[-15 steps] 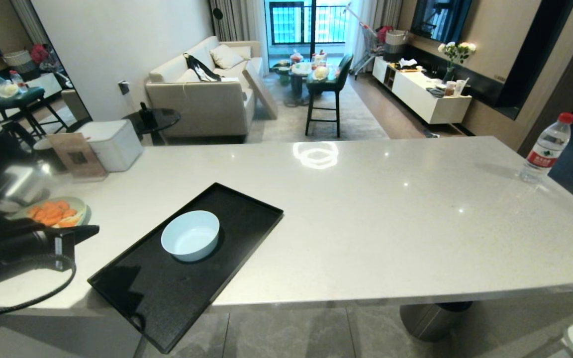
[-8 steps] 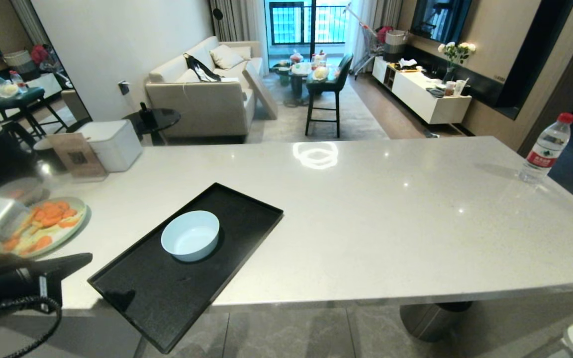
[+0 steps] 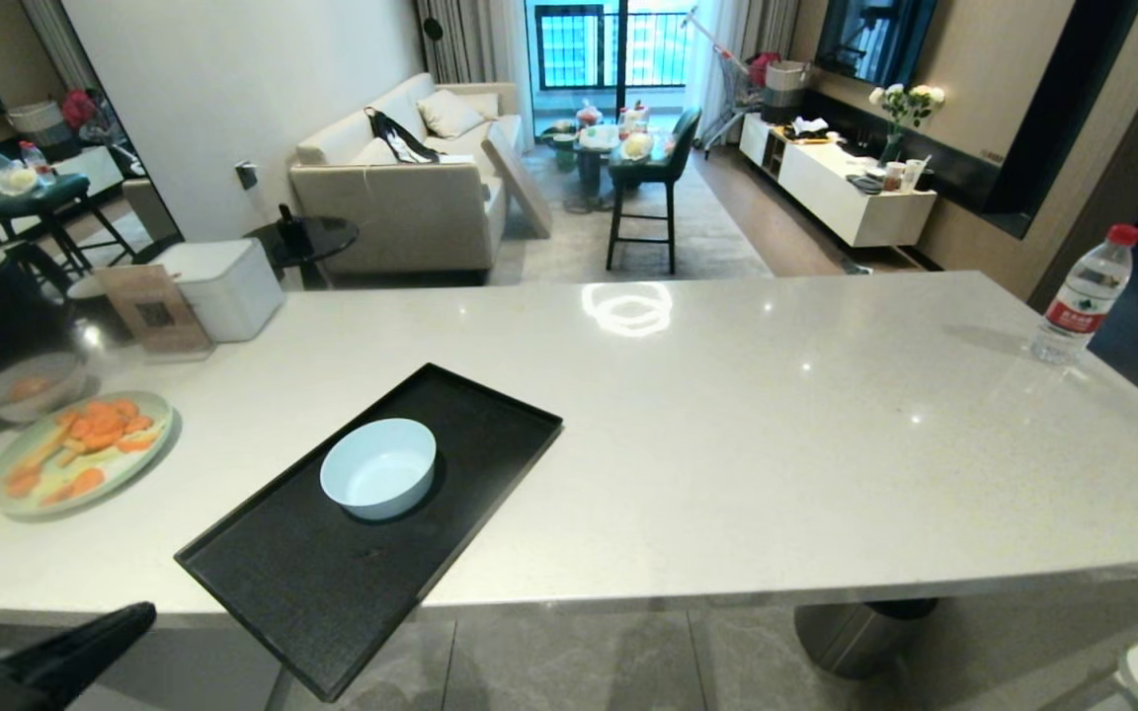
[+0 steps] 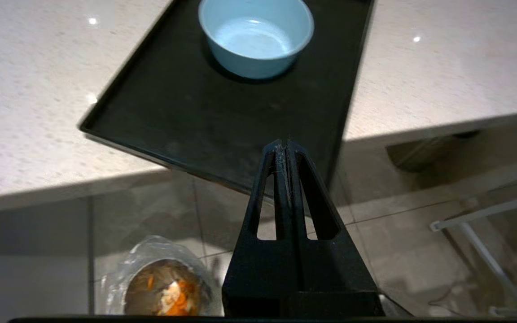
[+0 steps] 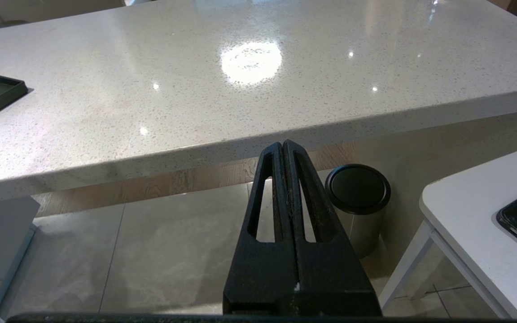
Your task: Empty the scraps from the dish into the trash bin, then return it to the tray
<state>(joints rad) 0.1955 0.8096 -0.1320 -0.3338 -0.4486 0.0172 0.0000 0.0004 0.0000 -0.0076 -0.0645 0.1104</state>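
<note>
Closed and empty, the left gripper is seen beyond the counter's near edge, above the floor. An empty dish is set upright on the tray, whose near corner overhangs that edge. Scraps are seen inside the trash bin on the floor. The right gripper is likewise pressed together, parked beyond the counter.

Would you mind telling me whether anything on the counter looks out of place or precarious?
Yes: the tray sits askew, one corner jutting past the counter edge over the floor. The dish on it stands upright and empty.
</note>
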